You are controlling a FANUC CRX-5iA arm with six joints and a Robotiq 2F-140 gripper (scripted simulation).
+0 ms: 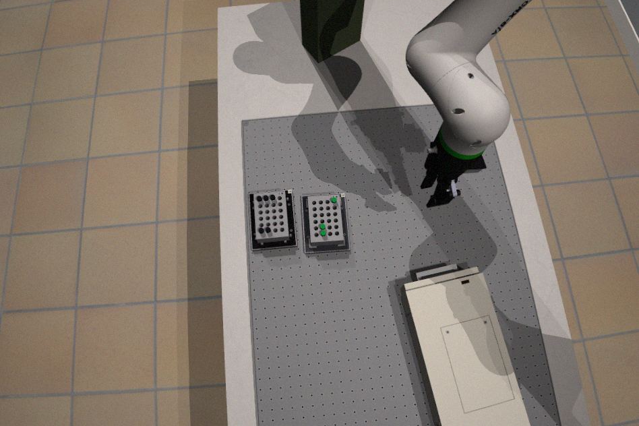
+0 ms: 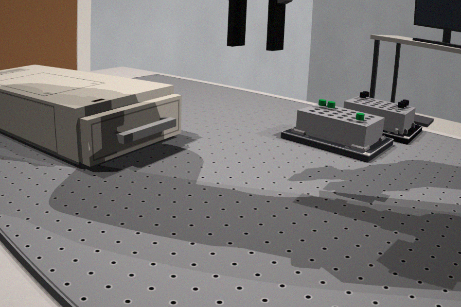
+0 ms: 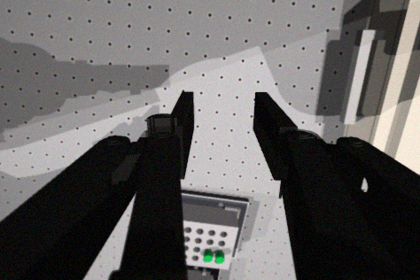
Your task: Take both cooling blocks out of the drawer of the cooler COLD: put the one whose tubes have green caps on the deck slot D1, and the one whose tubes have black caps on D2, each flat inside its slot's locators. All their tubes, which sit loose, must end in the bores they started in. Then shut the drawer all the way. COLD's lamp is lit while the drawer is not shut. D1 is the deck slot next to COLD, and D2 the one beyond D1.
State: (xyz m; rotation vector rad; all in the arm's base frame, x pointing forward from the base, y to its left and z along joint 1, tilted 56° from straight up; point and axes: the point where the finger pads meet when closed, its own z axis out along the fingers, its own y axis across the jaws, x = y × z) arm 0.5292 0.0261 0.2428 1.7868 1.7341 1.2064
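Note:
The cooler COLD has its drawer front against the body, and its lamp is dark. The block with green caps sits flat on slot D1, inside the locators. Its three green-capped tubes stand in bores. The block with black caps sits flat on slot D2, with several black-capped tubes in its bores. My gripper is open and empty, high above the table, away from the cooler and both blocks.
The drawer handle sticks out toward my side of the perforated plate. The dark robot pedestal stands at the back. A desk with a monitor is in the background.

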